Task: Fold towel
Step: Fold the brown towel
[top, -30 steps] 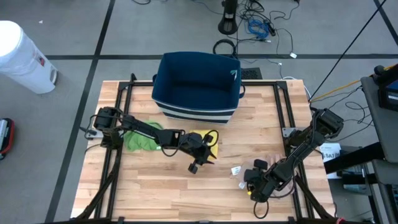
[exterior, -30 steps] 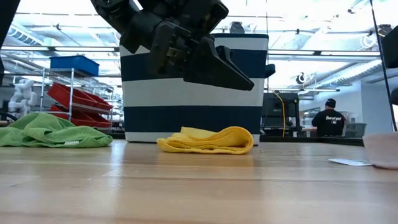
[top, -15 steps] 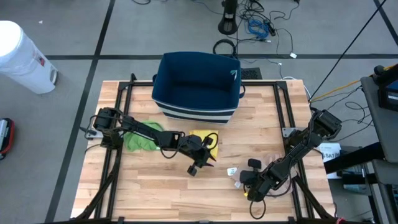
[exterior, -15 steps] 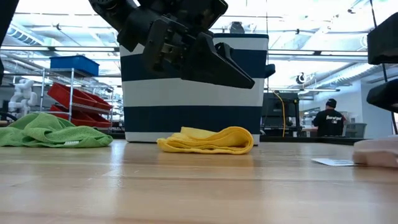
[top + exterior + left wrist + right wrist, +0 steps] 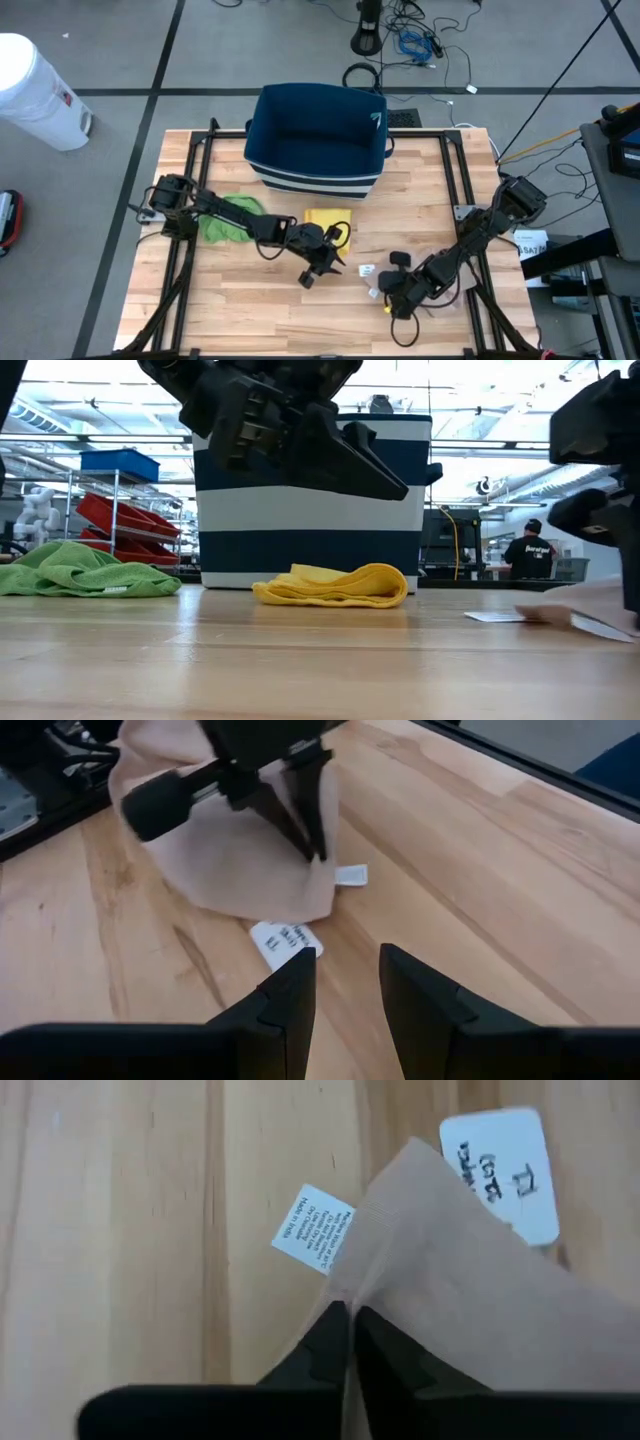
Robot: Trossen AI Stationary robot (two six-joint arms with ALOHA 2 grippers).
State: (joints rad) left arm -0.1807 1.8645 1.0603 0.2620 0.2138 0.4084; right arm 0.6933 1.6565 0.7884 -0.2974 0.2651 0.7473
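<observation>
the right gripper (image 5: 388,292) sits low over the front right part of the wooden table (image 5: 250,310), its fingers (image 5: 330,1342) pinched together on a corner of a beige towel (image 5: 470,1300). in the left wrist view the same towel (image 5: 235,855) hangs as a loose sheet from those closed fingertips, its lower edge resting on the wood. two white tags lie by the gripped corner: a small care label (image 5: 313,1228) touching the towel edge, and a larger printed label (image 5: 503,1172) partly tucked under the cloth. in the low view the towel (image 5: 590,608) shows at the right edge, lifted only slightly off the table. the left gripper (image 5: 318,268) hovers near the table's middle, just in front of a folded yellow cloth (image 5: 326,222); its two fingers (image 5: 285,1005) stand narrowly apart with nothing between them, pointing toward the beige towel. the yellow cloth (image 5: 335,586) lies flat in a low bundle, apart from both grippers. a crumpled green cloth (image 5: 228,218) lies to the left of it, partly under the left arm. a navy basket with white stripes (image 5: 317,140) stands at the back of the table, behind both cloths. beyond the table, a person in dark clothing (image 5: 528,550) stands in the room with their back turned.
</observation>
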